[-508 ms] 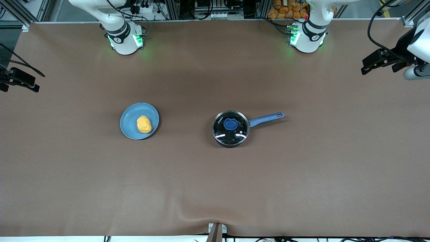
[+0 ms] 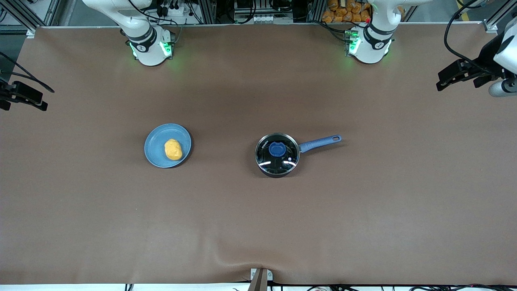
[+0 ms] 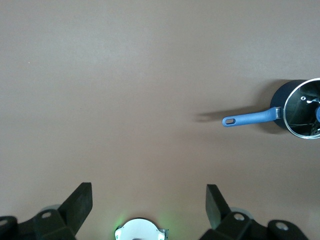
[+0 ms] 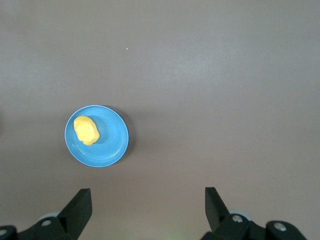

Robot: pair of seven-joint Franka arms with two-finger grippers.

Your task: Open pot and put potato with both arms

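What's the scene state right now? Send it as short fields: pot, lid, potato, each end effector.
pot: on the table, toward the left arm's end; blue handle points that way
lid: on the pot, closed
potato: on the blue plate, toward the right arm's end
left end effector: open, high over bare table, holding nothing
right end effector: open, high over bare table, holding nothing
progress: no step done

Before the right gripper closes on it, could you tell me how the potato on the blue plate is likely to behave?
The potato looks lumpy and oval, so it will probably rock or roll a little if nudged rather than sit firm. It lies loose on the smooth blue plate, so it may skid toward the rim. Its surface looks smooth, so the fingers may slip unless they close across its narrow width.
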